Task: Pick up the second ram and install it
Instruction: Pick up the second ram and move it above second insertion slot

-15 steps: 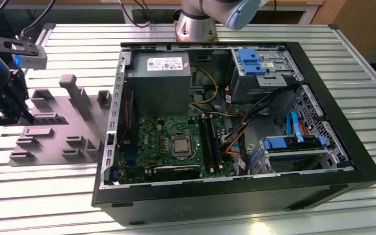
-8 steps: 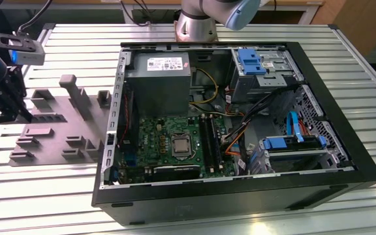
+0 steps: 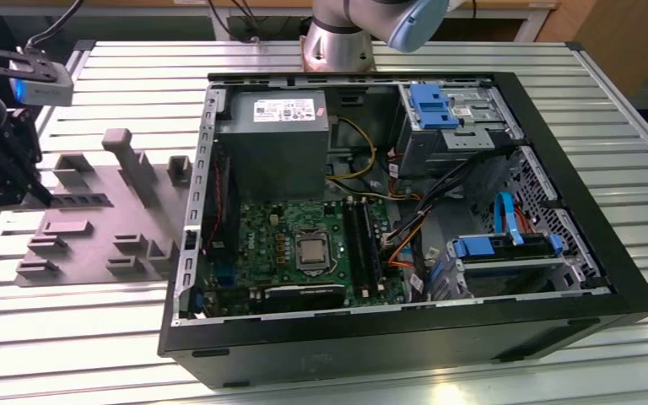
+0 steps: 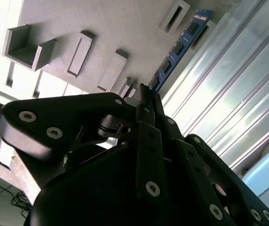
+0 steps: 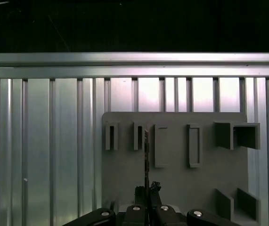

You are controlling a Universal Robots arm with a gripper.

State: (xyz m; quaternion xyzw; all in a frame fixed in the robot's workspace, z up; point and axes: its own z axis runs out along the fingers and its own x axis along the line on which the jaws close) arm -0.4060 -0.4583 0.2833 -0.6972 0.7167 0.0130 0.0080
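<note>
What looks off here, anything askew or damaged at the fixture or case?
Nothing stands out. The gripper is shut on the second ram, which runs straight out of its grip, unbent, over the fixture plate. The open PC case sits flat on the table, nothing spilled.

exterior looks down — both wrist views near fixture (image 5: pixel 176 183) (image 4: pixel 68 19).

In the exterior view an open black metal computer case (image 3: pixel 414 342) lies on the ribbed silver aluminium desk (image 3: pixel 88 337), with a green motherboard (image 3: pixel 259 245) inside at its seven o'clock, a grey power-supply box (image 3: pixel 273 143) at eleven, and a mauve-grey plastic fixture plate (image 3: pixel 82 232) beside it at nine.
</note>
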